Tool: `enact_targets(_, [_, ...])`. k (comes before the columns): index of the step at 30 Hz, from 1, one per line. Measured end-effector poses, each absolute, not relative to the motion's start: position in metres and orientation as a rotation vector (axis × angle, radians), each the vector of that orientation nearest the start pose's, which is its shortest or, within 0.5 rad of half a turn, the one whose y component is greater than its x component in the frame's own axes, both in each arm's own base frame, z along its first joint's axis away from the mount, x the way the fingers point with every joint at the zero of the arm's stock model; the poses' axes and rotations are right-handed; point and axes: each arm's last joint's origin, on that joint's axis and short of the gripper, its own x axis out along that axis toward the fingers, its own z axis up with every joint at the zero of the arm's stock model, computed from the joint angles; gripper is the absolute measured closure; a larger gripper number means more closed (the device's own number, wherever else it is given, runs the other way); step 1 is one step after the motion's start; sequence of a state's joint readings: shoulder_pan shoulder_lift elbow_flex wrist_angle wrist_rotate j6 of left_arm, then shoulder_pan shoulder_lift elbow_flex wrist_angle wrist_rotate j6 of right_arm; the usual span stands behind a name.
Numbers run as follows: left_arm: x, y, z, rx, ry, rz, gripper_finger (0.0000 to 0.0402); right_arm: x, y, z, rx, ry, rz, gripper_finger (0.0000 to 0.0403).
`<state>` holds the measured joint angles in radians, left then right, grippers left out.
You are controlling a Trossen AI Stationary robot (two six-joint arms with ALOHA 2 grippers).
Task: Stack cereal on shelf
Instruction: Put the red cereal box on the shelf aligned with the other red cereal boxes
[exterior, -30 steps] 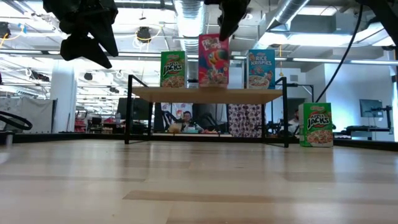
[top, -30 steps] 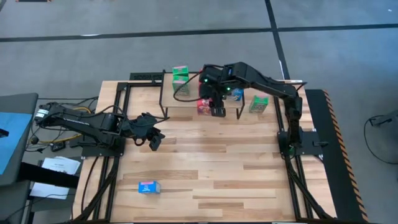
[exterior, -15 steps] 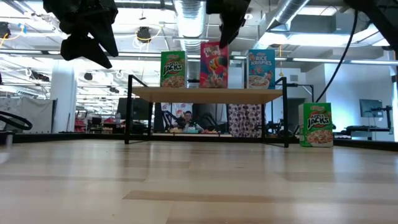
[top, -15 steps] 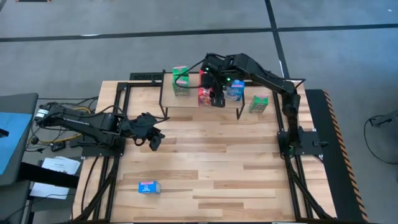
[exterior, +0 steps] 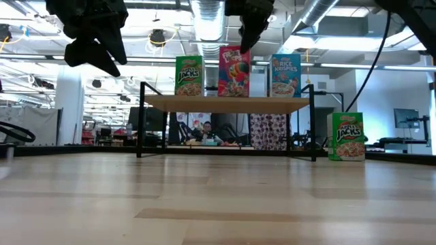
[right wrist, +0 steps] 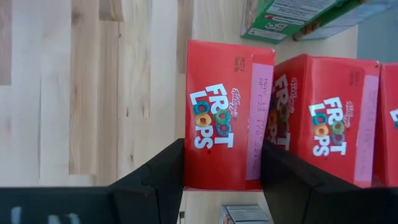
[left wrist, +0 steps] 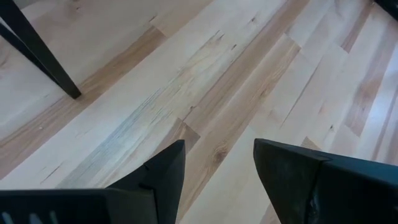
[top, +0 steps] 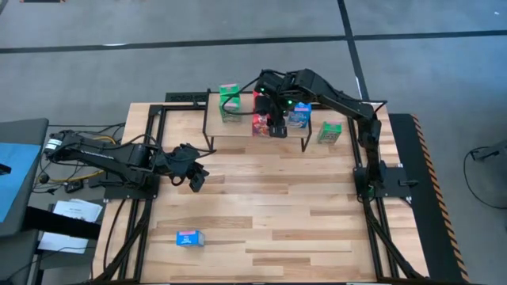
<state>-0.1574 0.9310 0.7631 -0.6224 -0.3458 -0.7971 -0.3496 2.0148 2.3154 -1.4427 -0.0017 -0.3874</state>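
Observation:
The shelf [top: 238, 129] [exterior: 225, 102] stands at the table's far middle. On it stand a green cereal box [top: 230, 101] [exterior: 189, 75], a blue one [top: 299, 115] [exterior: 285, 75] and, between them, a red one [exterior: 234, 73] [right wrist: 221, 118]. My right gripper [top: 275, 123] [exterior: 246, 35] [right wrist: 222, 149] is shut on that red box from above. A second red box [right wrist: 323, 118] stands close beside it. My left gripper [top: 195, 178] [left wrist: 217, 149] hangs open over the table's left part, with nothing between its fingers. My right gripper pinches the red box's upper end [right wrist: 194, 167] between its two fingers, one on each broad face. The fingers [right wrist: 155, 177] come from above, pointing steeply down. The box stands upright, its bottom edge [exterior: 234, 94] at the shelf board.
A green box [top: 329, 131] [exterior: 347, 136] stands on the table just right of the shelf. A blue box [top: 189, 237] stands upright near the table's front left. The wide wooden middle of the table lies between them.
My right gripper has carried the red box from the shelf's front edge toward the table's far edge, in over the board. The box, slightly tilted before, now stands straight in line with the green and blue boxes.

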Motion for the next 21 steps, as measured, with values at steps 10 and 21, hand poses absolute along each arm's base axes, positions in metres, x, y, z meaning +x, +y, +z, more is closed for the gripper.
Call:
enact_targets(10, [0.1801, -0.0186, 0.2660, -0.557, 0.645, 0.469, 0.0223, 0.3708, -0.1249, 0.3832, -0.244, 1.194, -0.139, 0.0168])
enact_targets(21, [0.1801, -0.0186, 0.2660, -0.558, 0.644, 0.469, 0.0223, 0.3710, -0.1248, 0.3831, -0.250, 1.201, -0.171, 0.0164])
